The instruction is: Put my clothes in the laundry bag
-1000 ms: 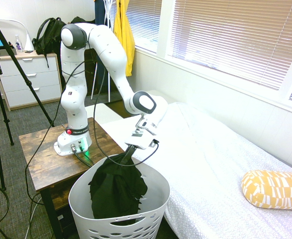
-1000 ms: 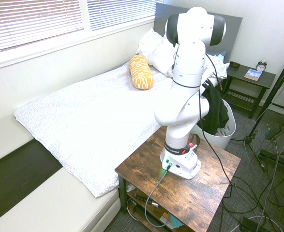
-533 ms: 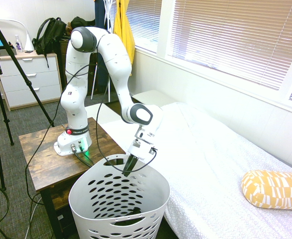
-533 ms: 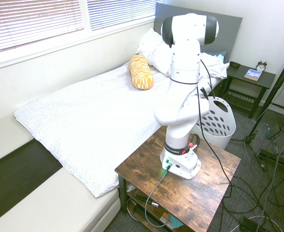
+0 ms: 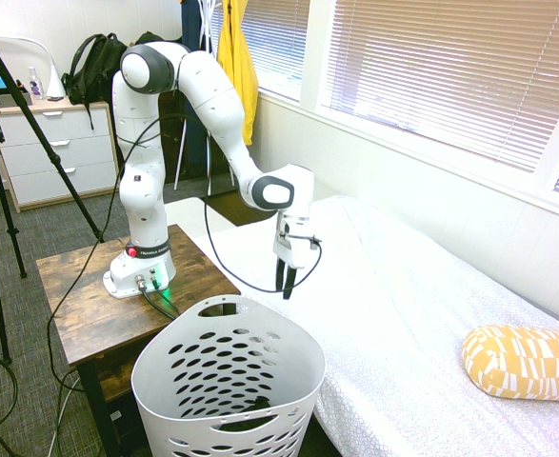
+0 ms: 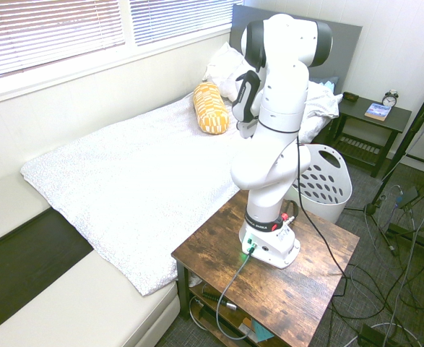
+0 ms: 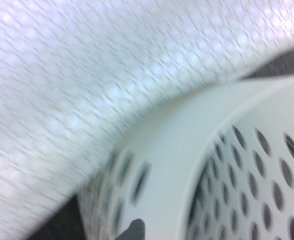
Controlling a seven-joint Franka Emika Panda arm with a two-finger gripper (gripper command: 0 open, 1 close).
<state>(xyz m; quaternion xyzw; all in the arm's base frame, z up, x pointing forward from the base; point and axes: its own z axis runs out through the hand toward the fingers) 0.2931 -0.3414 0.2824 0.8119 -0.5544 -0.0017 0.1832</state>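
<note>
Gripper (image 5: 287, 284) hangs empty over the bed's edge (image 5: 260, 249), fingers slightly parted and holding nothing, just beside the laundry bag (image 5: 228, 381), because the black clothes (image 5: 250, 411) lie at its bottom (only a dark patch shows through the holes)

I'm in a bedroom, plainly someone's home: a bed (image 5: 422, 314) under a white quilted cover runs along the window wall, with a yellow patterned bolster (image 5: 525, 362) and white pillows (image 6: 230, 72) at its head. Slatted blinds (image 5: 450, 67) cover the windows. A nightstand (image 6: 370, 119) carries an alarm clock (image 6: 390, 98) and a book (image 6: 378, 110); a white dresser (image 5: 55, 152) stands across the carpet
</note>
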